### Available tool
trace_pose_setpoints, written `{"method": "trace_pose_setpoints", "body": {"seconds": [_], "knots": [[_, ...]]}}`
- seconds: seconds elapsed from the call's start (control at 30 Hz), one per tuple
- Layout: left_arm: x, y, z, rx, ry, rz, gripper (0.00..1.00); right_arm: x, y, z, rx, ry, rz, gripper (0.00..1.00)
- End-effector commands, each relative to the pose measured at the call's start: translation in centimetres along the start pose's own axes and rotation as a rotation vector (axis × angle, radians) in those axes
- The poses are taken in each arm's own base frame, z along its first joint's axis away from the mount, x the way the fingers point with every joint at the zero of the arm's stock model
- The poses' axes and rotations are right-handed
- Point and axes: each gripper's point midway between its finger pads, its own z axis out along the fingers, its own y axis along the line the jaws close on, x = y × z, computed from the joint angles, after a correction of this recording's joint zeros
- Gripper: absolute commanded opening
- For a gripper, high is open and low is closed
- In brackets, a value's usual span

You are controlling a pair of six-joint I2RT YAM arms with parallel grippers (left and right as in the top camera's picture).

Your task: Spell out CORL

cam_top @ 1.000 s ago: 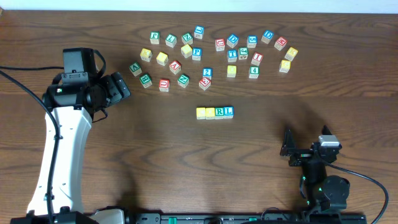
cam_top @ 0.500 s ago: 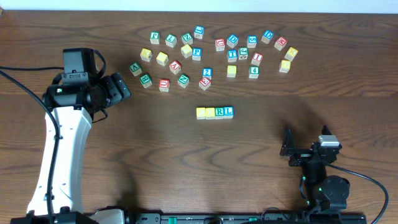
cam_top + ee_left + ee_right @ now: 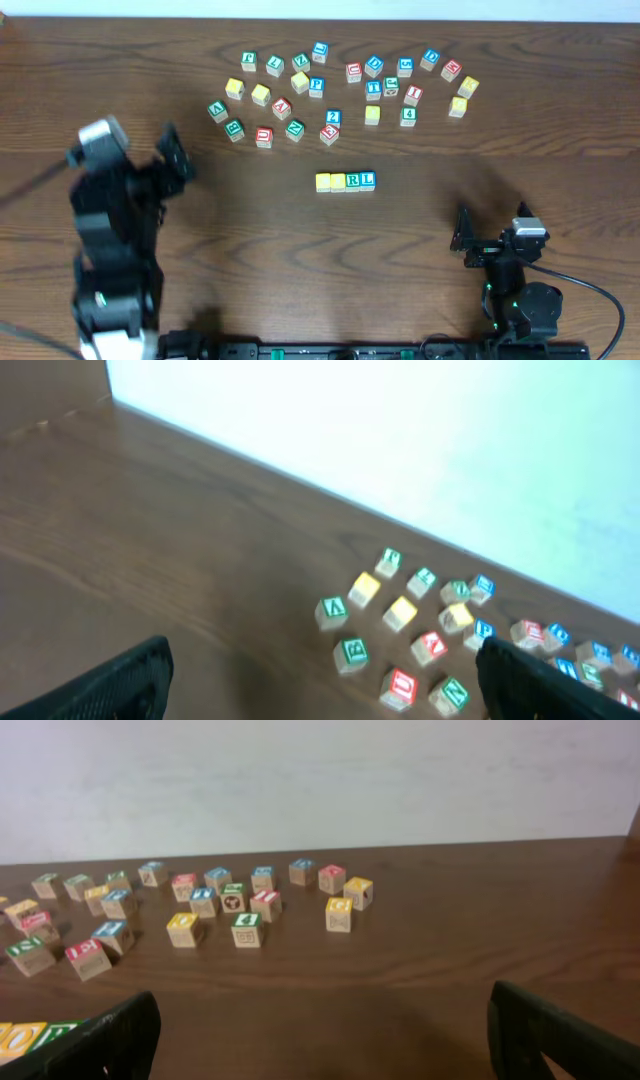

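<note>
1. Four blocks touching side to side form the letter row (image 3: 345,181) at the middle of the desk (image 3: 250,260). From above they read as two plain yellow tops, then a green R, then a blue L.
2. Only the overhead view shows the letter row whole. The right wrist view catches just one end of it in the bottom left corner (image 3: 28,1038), a yellow face and a sliver of green, cut by the frame edge and partly behind a finger. The left wrist view does not show it.
3. The loose blocks (image 3: 340,90) lie scattered in a band beyond the row, well apart from it. From above most of their letters can be read. In the left wrist view (image 3: 420,630) they are soft and tilted, and those at the right edge run out of frame. In the right wrist view (image 3: 200,905) they are small and many faces are hard to read.
4. The left hand (image 3: 172,155) is a blur from above, so its fingers cannot be read there. Its own camera (image 3: 320,660) shows two dark fingers (image 3: 110,685) at the bottom corners, spread wide with desk and loose blocks in view between them.
5. The right hand (image 3: 466,240) sits near the front right of the desk. Its camera (image 3: 320,1010) shows fingers (image 3: 560,1035) set far apart, holding nothing.
6. A pale wall (image 3: 300,770) behind the desk appears in the wrist views and as a thin strip along the top edge of the overhead view.
</note>
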Motion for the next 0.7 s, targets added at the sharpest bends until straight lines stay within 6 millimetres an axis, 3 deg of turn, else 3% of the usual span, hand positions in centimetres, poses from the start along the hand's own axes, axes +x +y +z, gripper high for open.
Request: {"method": "trace_pose_setpoints", "body": {"seconds": [0.0, 0.23, 0.67], "knots": [[3.1, 1.9, -1.2, -0.016, -0.062, 0.033, 0.96, 0.0, -0.1, 0.0, 0.003, -0.001, -0.011, 0.99], [7.1, 3.5, -2.7, 0.025, -0.211, 0.038, 0.96, 0.0, -0.1, 0.0, 0.003, -0.001, -0.011, 0.99], [12.0, 5.2, -1.7, 0.023, -0.240, 0.128, 0.96, 0.0, -0.1, 0.0, 0.003, -0.001, -0.011, 0.99]]}}
